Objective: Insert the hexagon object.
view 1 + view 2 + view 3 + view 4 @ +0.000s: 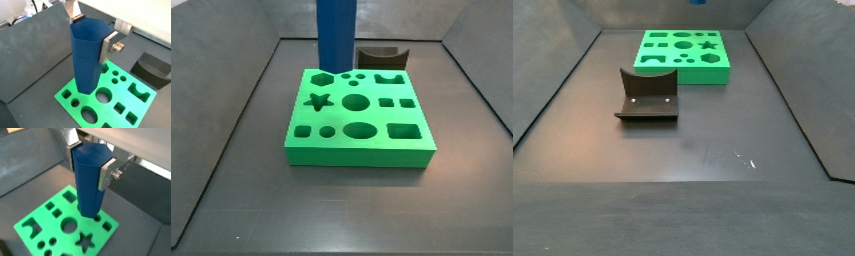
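The hexagon object, a long blue faceted bar, hangs upright in my gripper, which is shut on its upper end; both wrist views show this, the gripper with a silver finger on each side of the bar. Its lower end is over the green block with shaped holes, also seen in a wrist view. In a side view the bar comes down to the back left of the block, close to the hexagon hole. I cannot tell whether it touches. The gripper is out of both side views.
A dark grey curved-top block stands just behind the green block and shows in the wrist view and the side view. Grey walls enclose the dark floor. The green block sits near the middle of the floor.
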